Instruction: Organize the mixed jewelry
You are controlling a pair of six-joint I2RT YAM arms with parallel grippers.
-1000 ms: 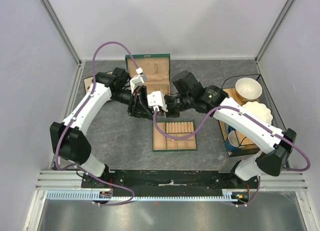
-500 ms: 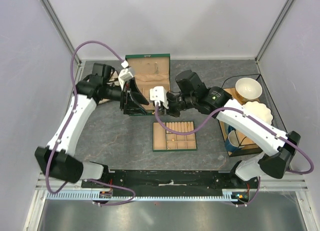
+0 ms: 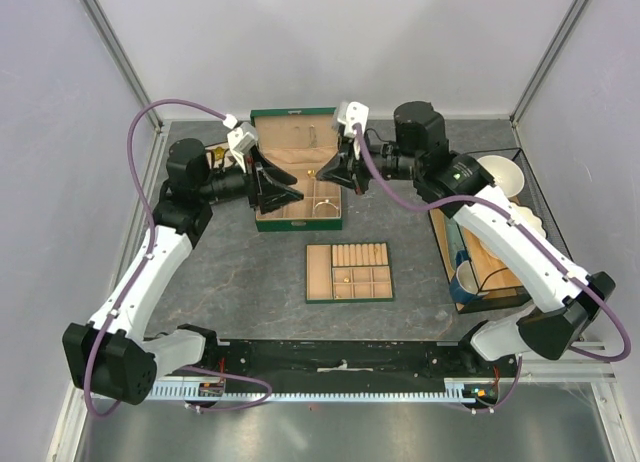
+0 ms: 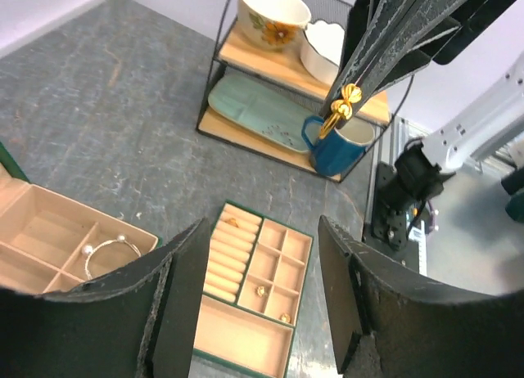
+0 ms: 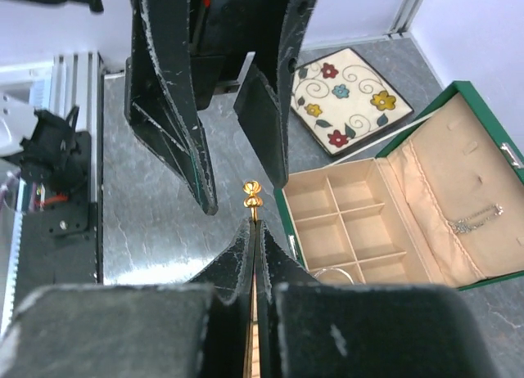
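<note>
My right gripper (image 5: 254,224) is shut on a small gold piece (image 5: 252,191), whose knotted end sticks out past the fingertips. In the top view it (image 3: 340,172) hovers over the right edge of the green jewelry box (image 3: 297,220). My left gripper (image 3: 285,187) is open and empty, facing the right one across the box; the left wrist view (image 4: 264,231) shows the gold piece (image 4: 340,108) held above. A silvery bangle (image 3: 322,207) lies in a box compartment and also shows in the left wrist view (image 4: 110,251). The tan divided tray (image 3: 322,282) holds tiny gold pieces (image 4: 260,290).
A wire rack (image 3: 495,282) with bowls, a teal plate and a blue mug (image 4: 336,149) stands at the right. A floral dish (image 5: 344,100) lies left of the box. A thin chain (image 5: 475,218) hangs in the box lid. Grey tabletop lies between tray and box.
Both grippers have risen and moved from the box front to over the box. The left gripper rose a little toward the far side; the right gripper rose toward the far side with the gold piece.
</note>
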